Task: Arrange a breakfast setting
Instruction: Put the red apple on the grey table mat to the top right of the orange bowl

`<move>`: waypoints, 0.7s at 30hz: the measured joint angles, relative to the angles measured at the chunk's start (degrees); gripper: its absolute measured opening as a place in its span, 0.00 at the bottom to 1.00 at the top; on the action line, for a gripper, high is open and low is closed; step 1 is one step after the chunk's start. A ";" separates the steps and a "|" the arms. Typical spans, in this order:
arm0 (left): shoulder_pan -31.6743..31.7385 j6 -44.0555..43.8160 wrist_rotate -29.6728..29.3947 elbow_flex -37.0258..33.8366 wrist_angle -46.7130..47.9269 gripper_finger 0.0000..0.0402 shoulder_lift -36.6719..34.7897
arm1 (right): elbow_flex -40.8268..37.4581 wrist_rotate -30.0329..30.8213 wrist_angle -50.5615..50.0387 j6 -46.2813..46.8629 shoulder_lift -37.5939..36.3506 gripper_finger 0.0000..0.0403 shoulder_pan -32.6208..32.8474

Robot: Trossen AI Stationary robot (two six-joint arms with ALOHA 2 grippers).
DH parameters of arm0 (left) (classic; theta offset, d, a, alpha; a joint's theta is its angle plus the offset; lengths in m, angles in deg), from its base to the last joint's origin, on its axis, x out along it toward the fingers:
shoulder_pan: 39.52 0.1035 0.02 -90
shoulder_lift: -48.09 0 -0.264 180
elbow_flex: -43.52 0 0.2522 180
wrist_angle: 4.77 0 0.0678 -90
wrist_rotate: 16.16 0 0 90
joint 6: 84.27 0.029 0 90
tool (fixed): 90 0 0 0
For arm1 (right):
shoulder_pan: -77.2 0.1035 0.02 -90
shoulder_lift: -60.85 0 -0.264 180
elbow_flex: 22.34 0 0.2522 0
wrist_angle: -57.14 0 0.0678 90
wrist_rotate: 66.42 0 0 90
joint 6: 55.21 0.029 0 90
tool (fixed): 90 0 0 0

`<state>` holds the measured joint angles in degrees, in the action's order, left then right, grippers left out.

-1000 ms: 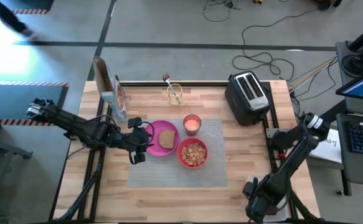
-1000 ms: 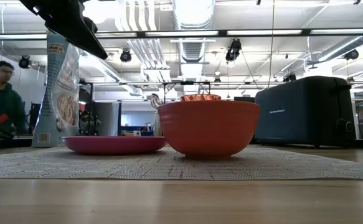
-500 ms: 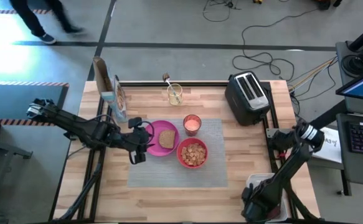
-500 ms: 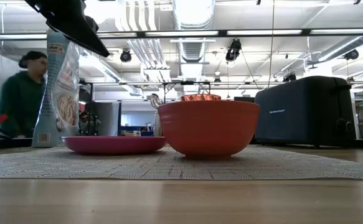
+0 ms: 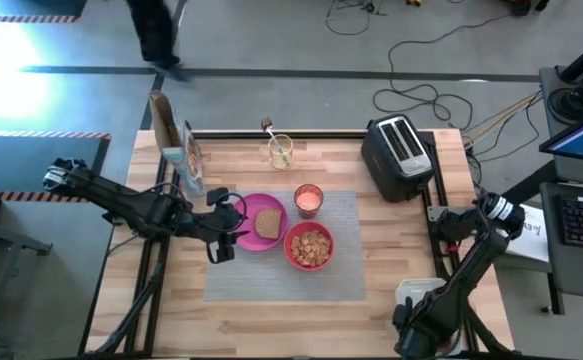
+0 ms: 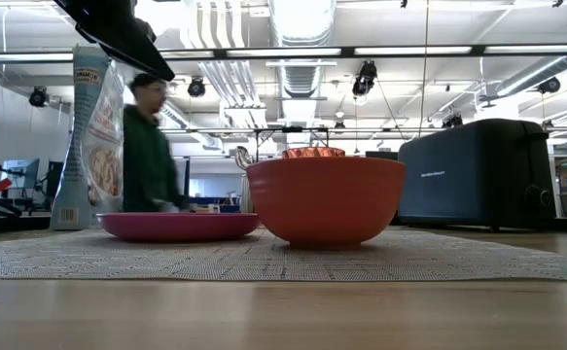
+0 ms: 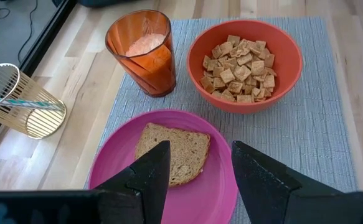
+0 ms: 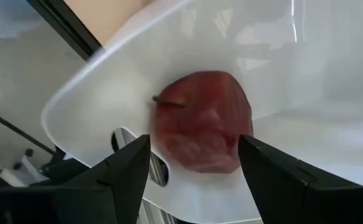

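The grey placemat [image 5: 356,250] lies mid-table. On it are the pink plate [image 5: 254,243] with the toast slice [image 5: 268,222], the red-orange bowl [image 5: 310,247] of cereal and the orange cup [image 5: 309,200]. A spoon stands in a wire holder [image 5: 280,150] at the far edge. My left gripper [image 7: 200,152] is open, above the plate's left edge [image 5: 229,225]. My right gripper [image 8: 197,155] is open over the white tray [image 8: 293,143] at the near right corner. Its fingers stand on either side of the dark-red fruit [image 8: 203,121], which lies in the tray.
A black toaster [image 5: 399,155] stands at the far right of the table. A cereal box [image 5: 181,150] stands at the far left. A person walks past beyond the table's far edge [image 6: 147,146]. Bare wood lies in front of the placemat.
My right arm has shifted a little over the tray at the near right corner. A person behind the table has walked from left toward the middle. The things on the placemat have kept still.
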<state>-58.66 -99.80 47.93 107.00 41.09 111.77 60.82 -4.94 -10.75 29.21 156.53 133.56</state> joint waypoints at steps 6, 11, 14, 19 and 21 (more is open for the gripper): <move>0.00 0.00 -0.01 0.00 -0.70 0.39 0.00 | -0.17 0.01 -0.49 0.80 0.28 0.58 2.73; 0.00 -0.02 0.00 0.00 -0.85 0.39 0.00 | -0.38 -0.14 -0.59 3.69 1.84 0.58 4.49; 0.00 -0.02 -0.02 0.00 -0.89 0.39 0.00 | -0.67 -0.67 -0.54 2.01 3.09 0.58 5.10; 0.02 -0.02 0.00 0.00 -1.09 0.39 0.00 | -0.68 -0.12 -0.47 -3.03 4.56 0.58 5.22; 0.02 -0.02 0.00 0.00 -1.12 0.39 0.00 | -0.70 2.20 -0.51 -3.74 4.86 0.58 5.26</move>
<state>-58.64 -99.82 47.93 107.00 39.97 111.77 60.12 -2.74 -11.26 25.48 161.39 138.82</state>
